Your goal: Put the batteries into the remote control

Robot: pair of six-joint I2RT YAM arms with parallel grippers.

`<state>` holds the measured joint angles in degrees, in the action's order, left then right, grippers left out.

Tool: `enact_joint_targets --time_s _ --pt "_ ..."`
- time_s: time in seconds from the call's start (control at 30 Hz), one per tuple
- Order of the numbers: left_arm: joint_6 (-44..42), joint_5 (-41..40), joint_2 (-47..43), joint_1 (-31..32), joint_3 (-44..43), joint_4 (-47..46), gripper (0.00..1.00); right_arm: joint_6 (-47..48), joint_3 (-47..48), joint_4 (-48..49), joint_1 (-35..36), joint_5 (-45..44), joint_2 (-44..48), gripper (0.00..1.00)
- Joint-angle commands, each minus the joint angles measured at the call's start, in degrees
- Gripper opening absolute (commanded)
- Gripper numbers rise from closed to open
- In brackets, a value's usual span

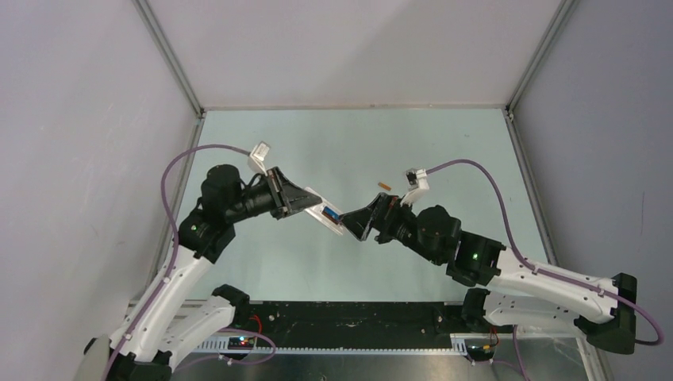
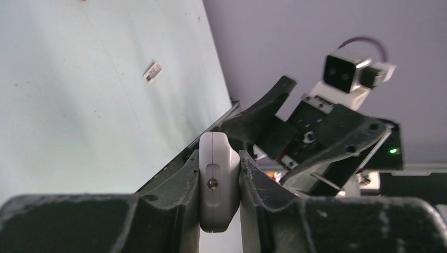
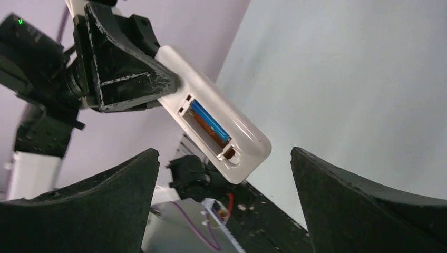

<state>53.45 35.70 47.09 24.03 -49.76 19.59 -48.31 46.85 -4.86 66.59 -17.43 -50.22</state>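
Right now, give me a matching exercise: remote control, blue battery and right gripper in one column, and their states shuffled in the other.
Things:
1. remote control
2. blue battery
3. right gripper

States:
A. open, holding nothing
B. clamped in the left gripper
C. lying in the uncovered battery compartment

Pairs: 1-B, 2-C, 3-A

The white rectangular plastic remote control (image 3: 240,139) is smooth with a soft sheen; the slim blue battery (image 3: 209,120) inside looks glossy; the left gripper's black plastic fingers (image 3: 126,58), upper left, are matt and scuffed.
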Motion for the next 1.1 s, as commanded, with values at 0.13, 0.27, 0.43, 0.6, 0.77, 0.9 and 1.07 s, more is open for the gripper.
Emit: enact_joint_targets --time_s 0.13,0.27,0.43,0.6,0.77,0.9,1.07 --pt "17.99 -5.78 -5.81 -0.14 -3.87 -4.66 0.00 -11.35 -3.94 24.01 2.33 -5.27 -1.07 0.99" --pt "22.64 -7.21 -8.32 -0.21 -3.37 -6.16 0.00 -12.41 -4.13 34.86 2.44 -4.26 -4.06 0.99" --pt "27.81 -7.44 -9.61 -0.19 -1.98 -9.48 0.00 -12.91 -4.14 43.91 2.39 -1.95 -7.89 0.89" --pt "33.61 -5.99 -9.65 -0.17 2.18 -18.24 0.00 -12.71 -4.14 46.19 2.40 -0.59 -8.67 0.71" --pt "33.49 -5.89 -9.37 -0.14 3.43 -18.98 0.02 -11.82 -4.14 46.31 2.39 0.38 -8.52 0.53" --pt "32.97 -6.15 -9.43 -0.19 3.53 -19.01 0.06 -11.48 -4.14 45.93 2.35 -0.23 -8.34 0.39" --pt "31.27 -5.81 -9.36 -0.14 3.32 -18.90 0.20 -11.96 -4.14 44.33 2.35 -0.84 -8.18 0.24"
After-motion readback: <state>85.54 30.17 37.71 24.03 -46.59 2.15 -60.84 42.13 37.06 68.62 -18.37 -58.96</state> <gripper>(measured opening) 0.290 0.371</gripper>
